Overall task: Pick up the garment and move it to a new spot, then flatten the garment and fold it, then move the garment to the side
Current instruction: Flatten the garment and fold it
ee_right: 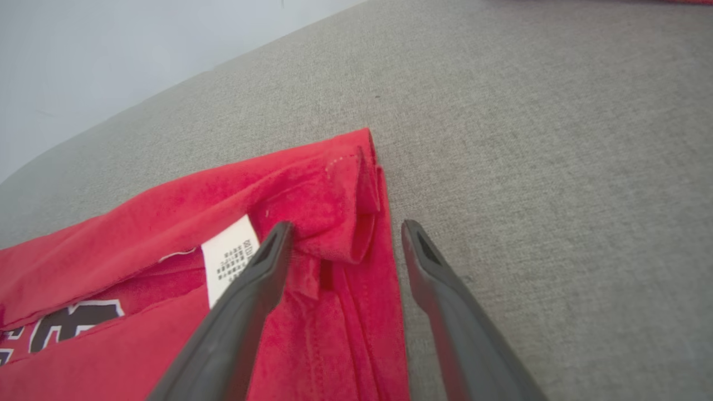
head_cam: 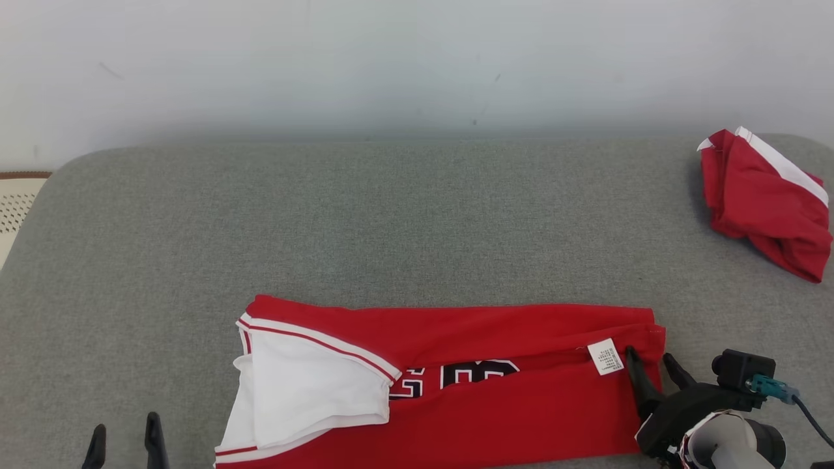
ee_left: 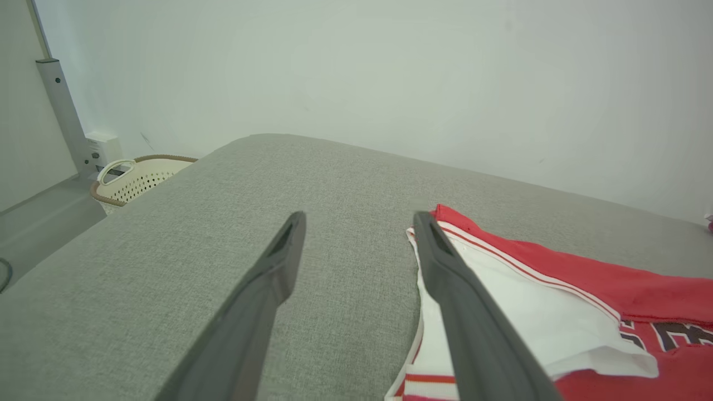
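Folding looks to be the step in hand: your left tool (head_cam: pixel 125 426) hovers with its jaws apart over bare desk (head_cam: pixel 195 228), just beside the white-trimmed end of the garment (head_cam: pixel 495 404), which lies as a long band along the near edge. Your right tool (head_cam: pixel 650 356), also released, straddles the hem by the label (head_cam: pixel 606 356). Next, you would likely close on both ends and bring one over.

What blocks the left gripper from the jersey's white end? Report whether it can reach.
Probably yes: the left gripper is open over the bare grey surface, beside the white end of the jersey, with nothing between.
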Robot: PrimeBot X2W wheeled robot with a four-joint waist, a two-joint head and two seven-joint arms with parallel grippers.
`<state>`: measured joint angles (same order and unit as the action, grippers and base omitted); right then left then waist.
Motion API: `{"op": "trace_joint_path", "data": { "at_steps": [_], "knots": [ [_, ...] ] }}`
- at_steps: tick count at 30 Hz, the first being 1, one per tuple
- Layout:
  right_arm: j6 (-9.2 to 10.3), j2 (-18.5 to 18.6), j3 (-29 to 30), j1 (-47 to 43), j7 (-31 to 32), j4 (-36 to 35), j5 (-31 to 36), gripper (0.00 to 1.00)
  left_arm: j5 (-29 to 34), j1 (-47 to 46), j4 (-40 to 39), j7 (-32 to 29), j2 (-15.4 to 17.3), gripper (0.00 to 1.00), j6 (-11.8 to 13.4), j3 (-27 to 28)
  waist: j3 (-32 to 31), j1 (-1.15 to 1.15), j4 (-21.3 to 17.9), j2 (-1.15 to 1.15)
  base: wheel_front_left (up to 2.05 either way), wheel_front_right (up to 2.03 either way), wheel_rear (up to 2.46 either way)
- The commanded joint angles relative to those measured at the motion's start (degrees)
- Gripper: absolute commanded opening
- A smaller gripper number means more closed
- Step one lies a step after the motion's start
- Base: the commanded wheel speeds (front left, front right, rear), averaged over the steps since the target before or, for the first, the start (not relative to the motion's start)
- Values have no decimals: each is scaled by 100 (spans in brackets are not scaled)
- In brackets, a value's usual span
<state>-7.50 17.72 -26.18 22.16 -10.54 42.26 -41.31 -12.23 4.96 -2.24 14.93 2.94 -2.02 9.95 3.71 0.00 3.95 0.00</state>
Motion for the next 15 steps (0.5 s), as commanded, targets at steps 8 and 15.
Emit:
{"op": "trace_joint_path", "data": {
  "at_steps": [8, 15],
  "knots": [
    [1, -81, -188, 108, 325, 316, 46, 100, 93, -126, 90, 21, -1, 100, 44, 182, 53, 0, 14, 0, 0, 0, 0],
    [1, -116, -334, 141, 339, 292, -63, 0, 24, -161, 78, 21, -1, 100, 69, 158, 91, 0, -21, 0, 0, 0, 0]
  ]
}}
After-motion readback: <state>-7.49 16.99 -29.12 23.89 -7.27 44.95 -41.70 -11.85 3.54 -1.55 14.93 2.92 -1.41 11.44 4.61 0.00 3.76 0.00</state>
